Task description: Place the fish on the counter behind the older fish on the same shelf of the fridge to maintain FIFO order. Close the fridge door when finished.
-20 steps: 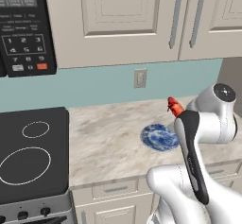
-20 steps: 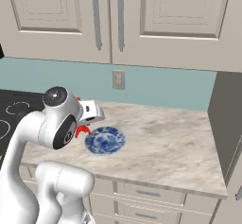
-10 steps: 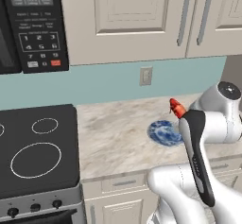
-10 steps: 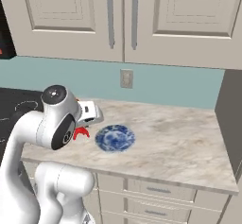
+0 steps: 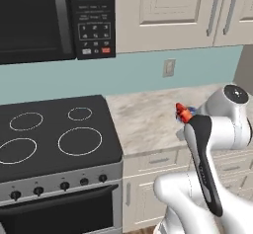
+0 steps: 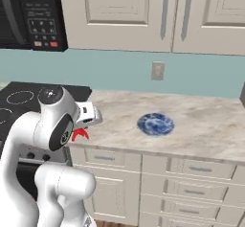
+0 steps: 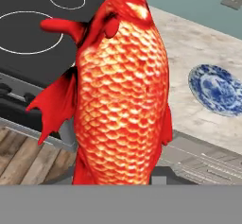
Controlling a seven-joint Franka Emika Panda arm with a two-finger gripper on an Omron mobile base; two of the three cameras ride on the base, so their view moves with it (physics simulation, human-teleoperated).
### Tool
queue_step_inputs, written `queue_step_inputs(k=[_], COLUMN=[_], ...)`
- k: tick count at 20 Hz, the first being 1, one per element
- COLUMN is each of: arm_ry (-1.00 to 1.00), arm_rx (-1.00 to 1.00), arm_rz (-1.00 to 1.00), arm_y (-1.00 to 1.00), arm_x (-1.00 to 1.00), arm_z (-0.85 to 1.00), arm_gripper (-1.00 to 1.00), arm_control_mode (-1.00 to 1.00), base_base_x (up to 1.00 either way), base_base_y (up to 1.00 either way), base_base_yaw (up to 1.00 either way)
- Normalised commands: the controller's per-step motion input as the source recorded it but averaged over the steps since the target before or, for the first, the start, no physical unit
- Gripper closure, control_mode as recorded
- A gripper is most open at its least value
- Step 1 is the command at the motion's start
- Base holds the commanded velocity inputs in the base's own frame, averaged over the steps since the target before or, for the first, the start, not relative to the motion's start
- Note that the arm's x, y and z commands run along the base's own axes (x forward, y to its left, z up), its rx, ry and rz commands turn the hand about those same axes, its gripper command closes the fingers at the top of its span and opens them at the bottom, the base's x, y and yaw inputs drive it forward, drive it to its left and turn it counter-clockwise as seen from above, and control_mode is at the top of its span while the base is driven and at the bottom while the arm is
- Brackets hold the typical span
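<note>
1. The cooktop (image 5: pixel 54 134) is being seen beyond the jaws and to one side of them; its black glass with white burner rings is lying just beside the counter (image 6: pixel 201 125). No fridge is being shown at this moment, so it is judged that the base is being driven towards it.
2. The microwave (image 5: pixel 54 18) is being seen high above the jaws. Small white marks are being shown on its keypad, but they are too small to be read.
3. The counter is lying below and ahead of the jaws. It is being left behind, probably because the fish is already taken from it.
4. The blue plate (image 6: pixel 155 124) is resting on the counter, well apart from the jaws, with nothing on it.
5. The gripper (image 6: pixel 84 125) is being held over the counter's front edge, and its jaws are being pressed together on the fish (image 7: pixel 120 90).
6. The fish is being pinched low on its body, so its head is pointing away from the jaws. This grip is judged to be good for sliding it onto a shelf. No brand or label is being seen on it.
</note>
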Motion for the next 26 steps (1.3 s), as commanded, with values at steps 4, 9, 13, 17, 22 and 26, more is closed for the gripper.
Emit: queue_step_inputs(k=[4,9,13,17,22,26], arm_ry=[0.0,0.0,0.0,0.0,0.0,0.0], arm_rx=[0.0,0.0,0.0,0.0,0.0,0.0], arm_rz=[0.0,0.0,0.0,0.0,0.0,0.0], arm_y=[0.0,0.0,0.0,0.0,0.0,0.0], arm_x=[0.0,0.0,0.0,0.0,0.0,0.0], arm_z=[0.0,0.0,0.0,0.0,0.0,0.0], arm_gripper=[1.0,1.0,1.0,1.0,1.0,1.0], arm_control_mode=[1.0,1.0,1.0,1.0,1.0,1.0], base_base_x=[-0.76,-0.79,-0.75,-0.62,-0.36,-0.08], base_base_y=[0.0,0.0,0.0,0.0,-0.06,-0.02], base_base_yaw=[-0.44,-0.51,-0.57,-0.63,-0.7,-0.73])
